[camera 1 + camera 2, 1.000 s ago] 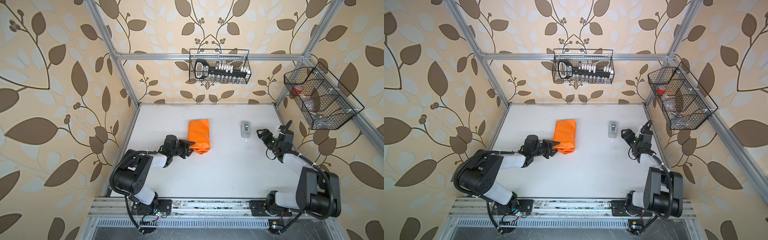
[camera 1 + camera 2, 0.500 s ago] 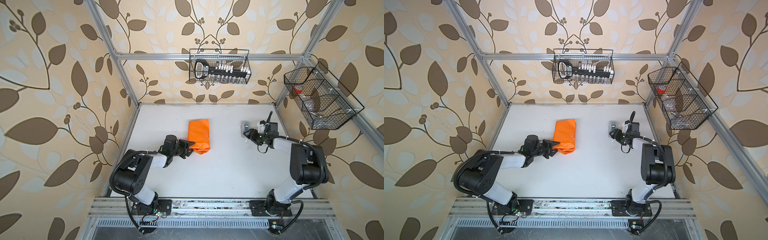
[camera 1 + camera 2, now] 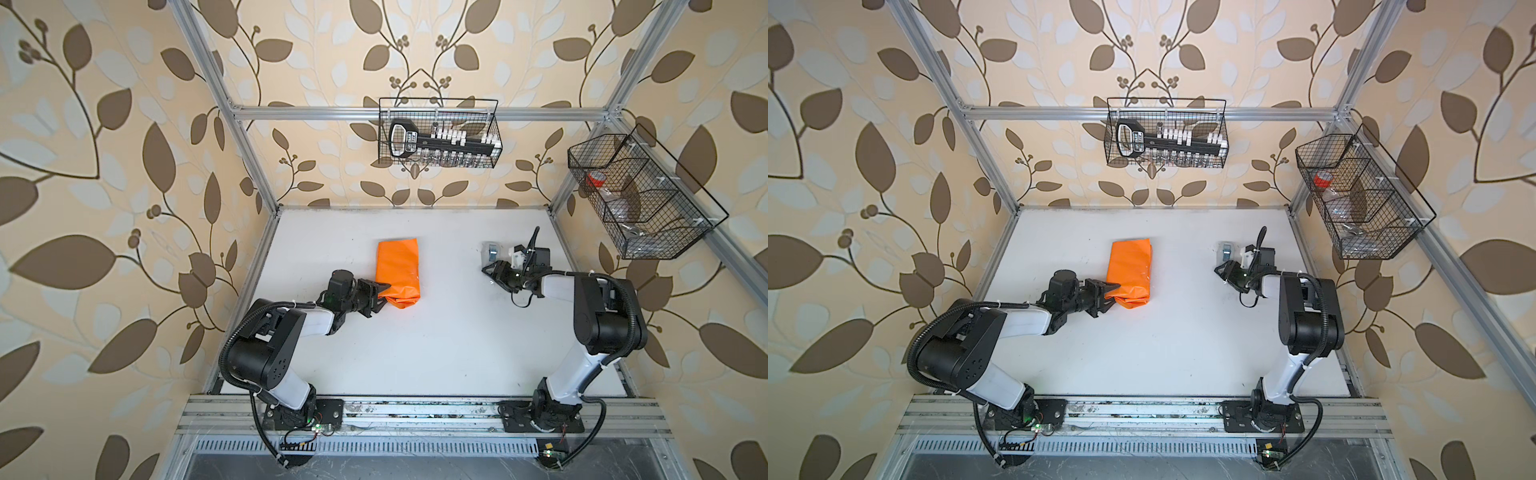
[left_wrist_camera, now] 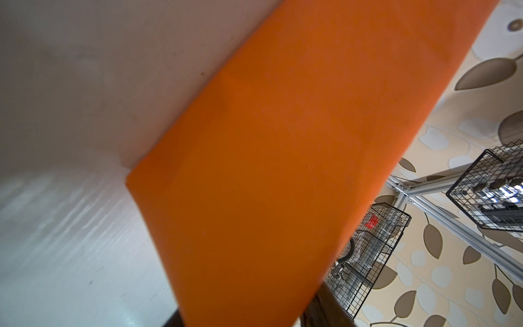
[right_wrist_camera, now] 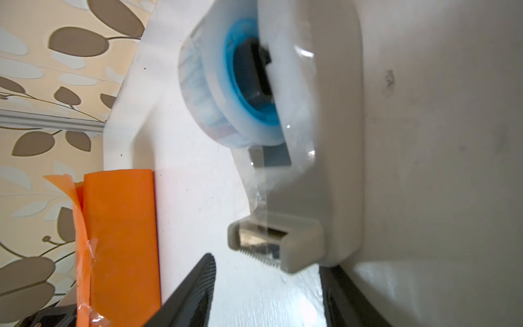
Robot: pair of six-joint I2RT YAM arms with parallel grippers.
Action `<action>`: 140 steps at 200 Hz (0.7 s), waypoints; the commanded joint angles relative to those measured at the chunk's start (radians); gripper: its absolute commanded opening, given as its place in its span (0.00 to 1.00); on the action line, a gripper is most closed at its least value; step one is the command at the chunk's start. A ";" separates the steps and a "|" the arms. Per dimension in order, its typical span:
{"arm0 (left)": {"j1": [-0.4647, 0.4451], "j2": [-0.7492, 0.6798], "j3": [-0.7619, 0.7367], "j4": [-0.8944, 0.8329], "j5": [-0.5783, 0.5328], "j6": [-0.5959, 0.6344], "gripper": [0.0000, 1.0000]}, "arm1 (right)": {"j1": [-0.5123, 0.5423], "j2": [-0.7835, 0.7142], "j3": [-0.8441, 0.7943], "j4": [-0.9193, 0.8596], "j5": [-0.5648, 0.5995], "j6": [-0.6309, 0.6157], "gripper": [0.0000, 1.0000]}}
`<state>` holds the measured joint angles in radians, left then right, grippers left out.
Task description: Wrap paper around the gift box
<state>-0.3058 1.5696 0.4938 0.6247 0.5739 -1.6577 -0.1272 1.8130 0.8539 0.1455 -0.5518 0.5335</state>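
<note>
The white table carries only two things. The bigger one is the paper, already folded into a long orange parcel. The gift box does not show anywhere and is probably inside it. The long axis of the parcel runs from the robot's side toward the back wall. The left gripper is at the near end of the parcel, and its jaws are closed on the paper there: in the left wrist view the orange sheet passes between the dark fingers. Well apart from the parcel, on the right arm's side, stands the tape dispenser, about parallel to the parcel, with its toothed cutter toward the robot. The right gripper is just at this cutter end, so the right arm is clearly the nearer one for taking tape. Its jaws stand apart, one on each side of the cutter, and hold nothing. A free end of clear tape lies on the cutter, and the next move likely depends on pinching it.
</note>
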 commanded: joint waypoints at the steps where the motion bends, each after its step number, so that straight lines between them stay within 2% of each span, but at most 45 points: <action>1: 0.008 -0.014 -0.026 -0.071 -0.016 -0.001 0.43 | 0.003 0.060 0.002 0.048 -0.022 0.036 0.59; 32: 0.008 -0.014 -0.024 -0.073 -0.016 0.000 0.43 | -0.011 0.069 -0.013 0.108 -0.043 0.076 0.53; 68: 0.008 -0.015 -0.021 -0.075 -0.014 -0.002 0.43 | -0.019 0.070 -0.016 0.128 -0.049 0.098 0.41; 140: 0.008 -0.020 -0.018 -0.081 -0.016 -0.001 0.43 | -0.049 0.029 -0.011 0.100 -0.017 0.110 0.12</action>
<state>-0.3058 1.5658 0.4938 0.6197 0.5732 -1.6577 -0.1600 1.8599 0.8394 0.2146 -0.6182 0.6479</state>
